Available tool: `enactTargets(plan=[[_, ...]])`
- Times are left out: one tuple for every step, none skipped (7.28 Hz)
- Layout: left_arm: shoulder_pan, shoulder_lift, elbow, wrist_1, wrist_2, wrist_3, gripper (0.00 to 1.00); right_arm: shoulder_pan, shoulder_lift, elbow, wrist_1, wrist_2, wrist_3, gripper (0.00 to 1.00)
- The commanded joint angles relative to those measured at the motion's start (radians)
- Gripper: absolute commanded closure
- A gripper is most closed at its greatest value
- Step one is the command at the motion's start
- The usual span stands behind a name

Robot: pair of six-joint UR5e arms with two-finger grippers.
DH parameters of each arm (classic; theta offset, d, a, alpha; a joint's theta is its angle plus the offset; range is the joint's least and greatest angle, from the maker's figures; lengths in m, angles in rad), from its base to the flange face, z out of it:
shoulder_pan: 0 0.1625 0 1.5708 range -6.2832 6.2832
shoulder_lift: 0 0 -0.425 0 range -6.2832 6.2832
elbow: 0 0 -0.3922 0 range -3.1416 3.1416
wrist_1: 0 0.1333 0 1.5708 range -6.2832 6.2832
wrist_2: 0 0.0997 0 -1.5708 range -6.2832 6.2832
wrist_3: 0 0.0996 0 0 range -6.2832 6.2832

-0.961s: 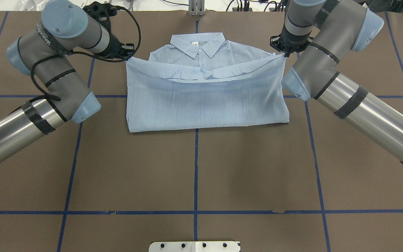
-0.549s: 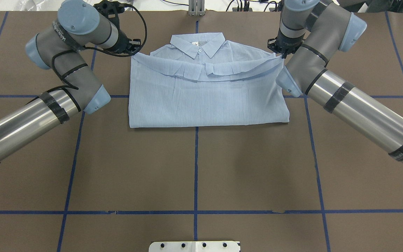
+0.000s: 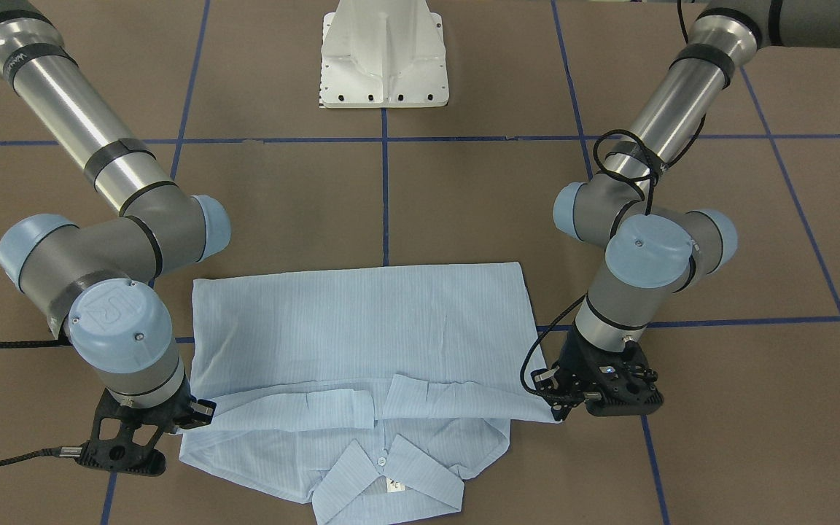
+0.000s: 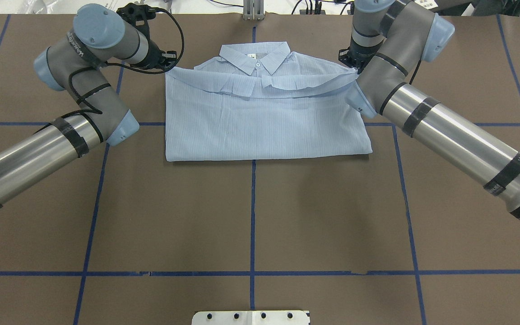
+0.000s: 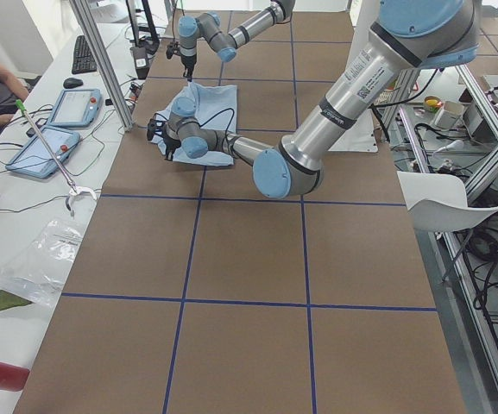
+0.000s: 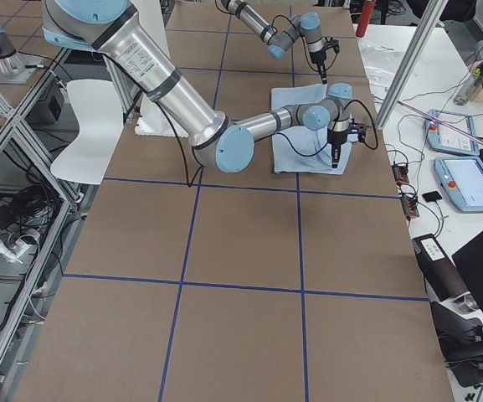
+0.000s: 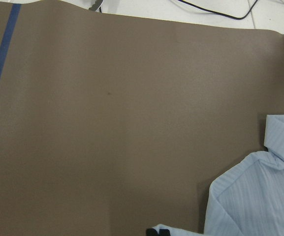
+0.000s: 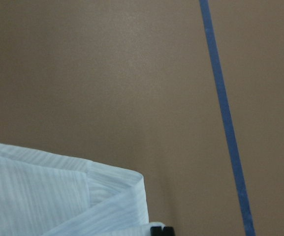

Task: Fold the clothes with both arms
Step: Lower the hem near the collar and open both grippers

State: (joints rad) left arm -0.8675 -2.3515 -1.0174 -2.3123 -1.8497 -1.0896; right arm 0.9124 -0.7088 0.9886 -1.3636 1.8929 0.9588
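Left gripper [image 4: 169, 65] and right gripper [image 3: 190, 417] both clamped on the shirt's [image 4: 264, 126] folded-edge corners. Collar tag [image 3: 393, 484] unreadable. UR logo [image 3: 109, 309] on joint cap [image 3: 128, 332].

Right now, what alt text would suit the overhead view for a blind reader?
A pale blue striped collared shirt lies folded on a brown table gridded with blue tape. The black left gripper and black right gripper each pinch a corner of its folded-over layer near the collar.
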Motion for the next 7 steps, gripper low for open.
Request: enactTargets(plan=[[-0.001,-0.006,0.022,-0.013,0.010,-0.001,0.81,-0.003,0.005,-0.038,0.032,-0.001,0.001,1.00],[-0.001,-0.006,0.022,-0.013,0.010,-0.003,0.49,-0.006,0.005,-0.038,0.032,-0.003,0.005,1.00],[-0.001,-0.006,0.022,-0.013,0.010,-0.003,0.44,-0.009,0.006,-0.038,0.032,-0.003,0.021,0.73],[-0.001,-0.006,0.022,-0.015,0.010,-0.004,0.43,-0.013,0.009,-0.036,0.034,-0.005,0.038,0.57],[-0.002,-0.006,0.022,-0.021,0.010,-0.007,0.43,-0.015,0.011,-0.028,0.034,-0.006,0.069,0.50],[-0.005,-0.005,0.014,-0.022,0.007,-0.042,0.43,-0.012,-0.003,0.041,0.032,0.002,0.096,0.41],[-0.005,0.003,-0.007,-0.025,0.004,-0.068,0.44,-0.033,-0.109,0.223,0.038,0.011,0.227,0.27]])
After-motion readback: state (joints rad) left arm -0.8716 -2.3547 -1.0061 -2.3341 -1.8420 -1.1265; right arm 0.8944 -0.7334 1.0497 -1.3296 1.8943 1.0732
